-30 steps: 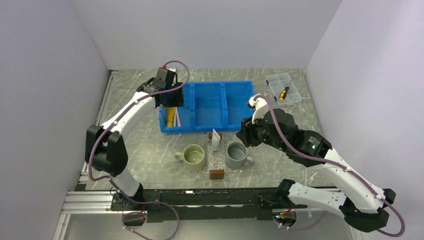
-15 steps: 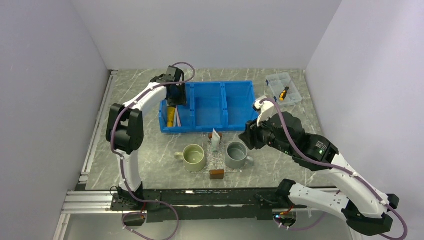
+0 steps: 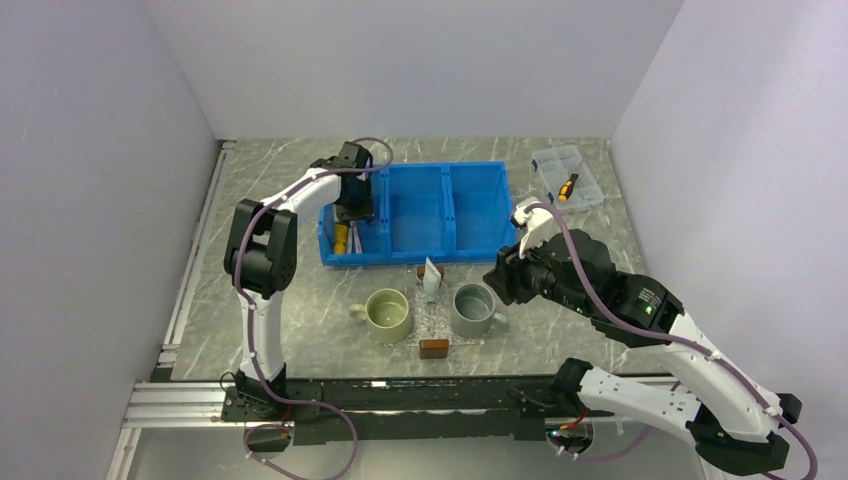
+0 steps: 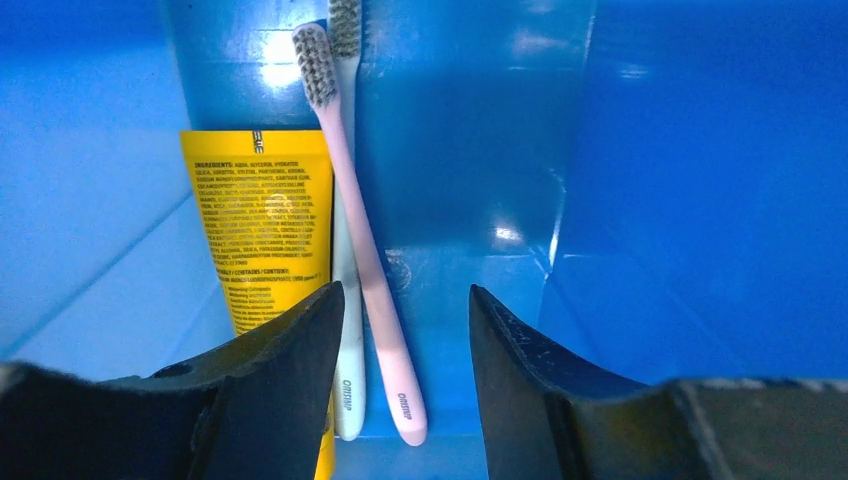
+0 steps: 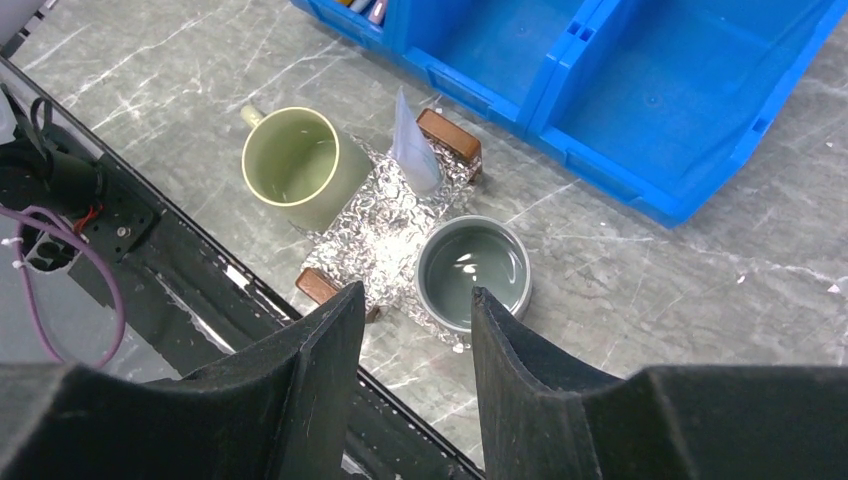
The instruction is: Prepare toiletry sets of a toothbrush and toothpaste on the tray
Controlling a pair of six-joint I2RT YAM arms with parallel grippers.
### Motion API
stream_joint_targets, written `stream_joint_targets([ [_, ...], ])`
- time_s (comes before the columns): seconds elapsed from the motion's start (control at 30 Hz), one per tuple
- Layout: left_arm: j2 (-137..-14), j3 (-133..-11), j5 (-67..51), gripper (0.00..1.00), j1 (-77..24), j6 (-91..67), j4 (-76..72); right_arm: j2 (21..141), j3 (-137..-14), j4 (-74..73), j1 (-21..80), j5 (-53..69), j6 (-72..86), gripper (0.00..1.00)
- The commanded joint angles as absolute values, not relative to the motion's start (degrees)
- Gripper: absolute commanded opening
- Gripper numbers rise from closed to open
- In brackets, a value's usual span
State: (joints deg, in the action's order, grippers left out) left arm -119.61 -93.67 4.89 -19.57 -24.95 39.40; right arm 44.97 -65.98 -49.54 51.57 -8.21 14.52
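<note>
My left gripper [image 3: 350, 207] is open, low inside the left compartment of the blue bin [image 3: 440, 167]. In the left wrist view its jaws [image 4: 405, 300] straddle the handle ends of a pale blue-white toothbrush [image 4: 347, 385] and a pink toothbrush [image 4: 368, 255], touching neither. The clear tray [image 5: 385, 235] with brown end blocks lies between two mugs. A small white toothpaste tube [image 5: 413, 152] stands at its far end and also shows in the top view [image 3: 432, 276]. My right gripper [image 3: 502, 275] is open and empty above the tray's right side, as its own view [image 5: 415, 295] shows.
A yellow tube [image 4: 265, 230] lies left of the toothbrushes, partly under my left finger. A green mug [image 3: 388, 314] stands left of the tray, a grey mug [image 3: 473, 309] right. A clear compartment box [image 3: 568, 178] sits at the back right.
My left gripper has moved down into the bin's left compartment. My right arm has drifted slightly right. Nothing was taken hold of.
</note>
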Motion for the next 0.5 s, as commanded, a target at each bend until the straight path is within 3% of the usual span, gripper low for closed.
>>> stream_joint_targets([
  [0.0, -120.67, -96.10, 7.26, 0.55, -19.38, -25.34, 40.30, 44.17, -66.14, -49.14, 51.68, -7.73, 13.97, 0.46],
  [0.47, -123.35, -95.73, 6.42, 0.53, -19.43, -24.80, 40.09, 43.90, -65.74, -49.22, 51.75, -8.04, 13.88, 0.46],
])
